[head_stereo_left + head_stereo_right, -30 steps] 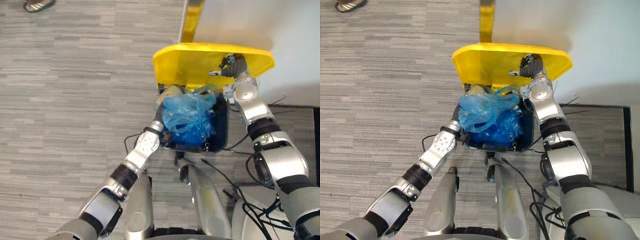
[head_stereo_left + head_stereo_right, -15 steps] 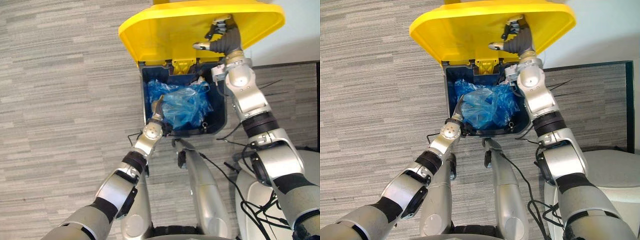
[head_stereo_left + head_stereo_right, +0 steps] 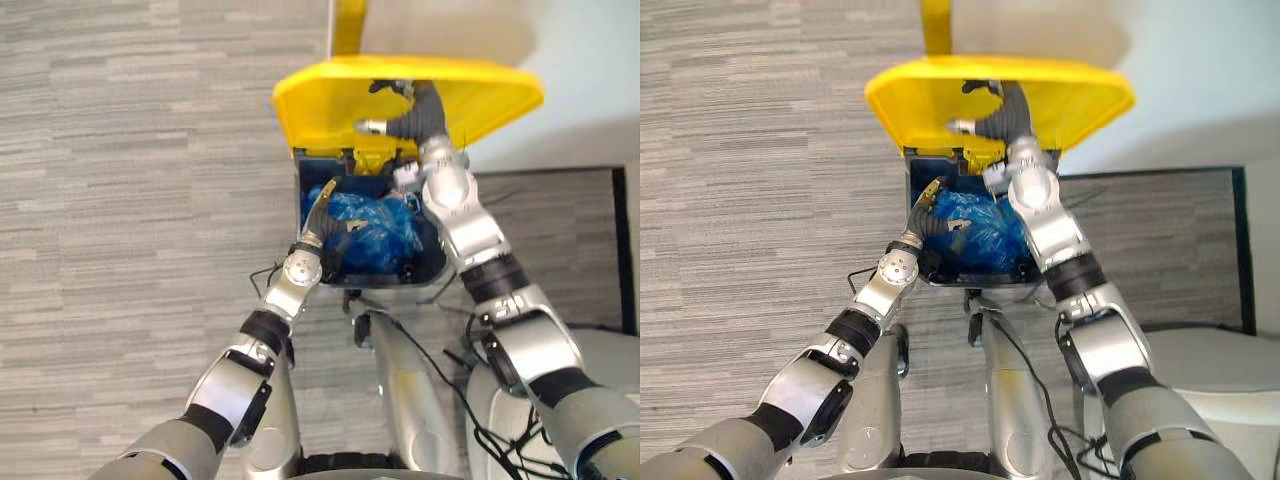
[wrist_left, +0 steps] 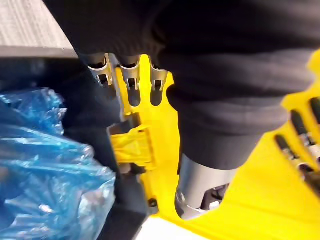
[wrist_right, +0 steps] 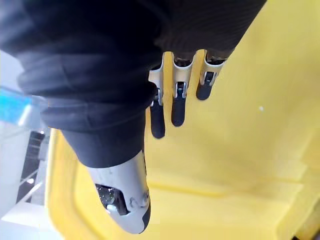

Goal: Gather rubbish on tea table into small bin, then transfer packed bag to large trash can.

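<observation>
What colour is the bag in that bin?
Blue and see-through; the bag shows best in the left wrist view.

The big bin's lid is yellow plastic, smooth and a little shiny. The bin body under it is dark, hard plastic. The bag inside is thin blue plastic, crinkly and glossy. The floor is grey, streaky and matt. The right robot hand has shiny silver metal fingers with dull dark tips and a ribbed, matt dark cover; the left robot hand looks the same
</observation>
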Motion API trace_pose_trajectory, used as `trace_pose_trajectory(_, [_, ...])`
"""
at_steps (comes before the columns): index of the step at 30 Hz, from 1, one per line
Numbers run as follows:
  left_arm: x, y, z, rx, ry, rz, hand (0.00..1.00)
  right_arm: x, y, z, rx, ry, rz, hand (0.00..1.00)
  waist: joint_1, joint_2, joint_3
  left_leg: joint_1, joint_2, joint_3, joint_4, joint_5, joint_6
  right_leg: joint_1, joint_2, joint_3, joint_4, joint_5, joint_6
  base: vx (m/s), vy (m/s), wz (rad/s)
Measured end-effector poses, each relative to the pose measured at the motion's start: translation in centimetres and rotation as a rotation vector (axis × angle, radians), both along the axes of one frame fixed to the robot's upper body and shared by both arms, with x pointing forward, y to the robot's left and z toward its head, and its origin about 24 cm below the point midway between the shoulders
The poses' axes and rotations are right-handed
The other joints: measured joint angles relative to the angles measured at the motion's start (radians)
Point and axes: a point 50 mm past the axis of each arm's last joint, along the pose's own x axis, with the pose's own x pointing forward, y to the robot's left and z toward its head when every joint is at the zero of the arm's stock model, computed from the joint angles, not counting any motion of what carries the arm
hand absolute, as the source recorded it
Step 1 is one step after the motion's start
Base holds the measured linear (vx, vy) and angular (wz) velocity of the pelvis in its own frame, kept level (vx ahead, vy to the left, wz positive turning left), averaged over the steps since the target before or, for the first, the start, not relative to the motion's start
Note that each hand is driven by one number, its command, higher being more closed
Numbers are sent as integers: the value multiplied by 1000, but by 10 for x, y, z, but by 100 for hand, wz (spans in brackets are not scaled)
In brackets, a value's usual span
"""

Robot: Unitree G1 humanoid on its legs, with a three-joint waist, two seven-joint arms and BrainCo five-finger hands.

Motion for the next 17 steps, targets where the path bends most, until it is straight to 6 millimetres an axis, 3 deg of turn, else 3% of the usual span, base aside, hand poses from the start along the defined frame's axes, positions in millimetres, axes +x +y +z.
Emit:
trace_pose_trajectory(1, [-11, 19, -22, 22, 60, 42, 0, -8, -6, -26, 14, 67, -17, 0, 4, -10, -5, 50, -23, -2, -6, 8, 16, 40, -12, 4, 0, 0, 0, -64, 119, 19])
trace_pose_trajectory(2, [-18, 29, -34, 34, 95, 66, 0, -13, -9, -39, 16, 104, -23, 0, 4, -15, -8, 74, -34, 2, -13, 11, 22, 60, -19, 11, 0, 1, 0, -98, 175, 4])
trace_pose_trajectory(3, [-43, 61, -62, 48, 186, 136, 0, -28, -18, -72, -6, 196, -33, 0, 4, -32, -18, 135, -64, 32, -39, 28, 48, 99, -44, 36, -6, 12, 17, -89, 131, -13])
trace_pose_trajectory(5, [-71, 90, -80, 23, 245, 211, 0, -43, -27, -100, -32, 286, -45, 0, 4, -39, -30, 164, -56, 74, -73, 58, 91, 122, -49, 68, -45, 49, 73, -190, 103, -37])
trace_pose_trajectory(6, [-90, 116, -88, 10, 278, 288, 0, -59, -37, -122, -52, 363, -65, 0, 3, -37, -40, 170, -49, 98, -99, 80, 99, 108, -53, 80, 50, 36, 48, -251, 50, -33])
trace_pose_trajectory(7, [-99, 127, -92, 7, 297, 322, 0, -67, -42, -134, -55, 408, -78, 0, 0, -36, -43, 176, -49, 99, -120, 97, 100, 106, -58, 80, 139, 9, 14, -269, 20, -16])
trace_pose_trajectory(8, [-119, 146, -100, -19, 344, 376, 0, -88, -53, -162, -60, 519, -106, 0, 0, -37, -64, 191, -48, 97, -179, 132, 94, 113, -74, 82, 320, -45, -14, -203, -34, 1])
trace_pose_trajectory(9, [-140, 160, -108, -52, 387, 434, 0, -112, -62, -188, -71, 630, -128, 0, 2, -34, -105, 193, -42, 91, -250, 166, 90, 138, -85, 90, 442, -102, -18, -168, -68, 0])
trace_pose_trajectory(11, [-168, 169, -113, -82, 421, 471, 0, -142, -69, -210, -83, 734, -144, 0, 3, -37, -158, 190, -35, 90, -322, 212, 79, 229, -116, 125, 483, -128, -2, -99, -154, -13])
trace_pose_trajectory(12, [-181, 169, -114, -106, 434, 481, 0, -158, -71, -220, -95, 784, -146, 0, 8, -39, -183, 185, -26, 95, -343, 227, 61, 296, -141, 131, 425, -175, 54, -111, -246, -26])
trace_pose_trajectory(13, [-185, 169, -114, -111, 436, 483, 0, -164, -72, -223, -94, 803, -148, 0, 12, -40, -192, 182, -23, 93, -353, 234, 50, 320, -133, 123, 373, -203, 89, -107, -248, -31])
trace_pose_trajectory(14, [-192, 162, -117, -150, 451, 479, 0, -180, -80, -230, -114, 844, -174, 0, 25, -25, -221, 183, -17, 87, -416, 267, 26, 360, -114, 73, 239, -244, 103, -69, -194, -31])
trace_pose_trajectory(16, [-200, 152, -119, -207, 461, 472, 0, -194, -85, -233, -119, 873, -195, 0, 33, -25, -270, 181, -13, 90, -489, 302, 31, 388, -90, 55, 90, -273, 71, -9, -179, -48])
trace_pose_trajectory(17, [-205, 147, -121, -233, 470, 462, 0, -198, -90, -233, -117, 877, -213, 0, 39, -26, -295, 179, -11, 90, -524, 338, 14, 414, -75, 54, -21, -304, 37, 8, -154, -43])
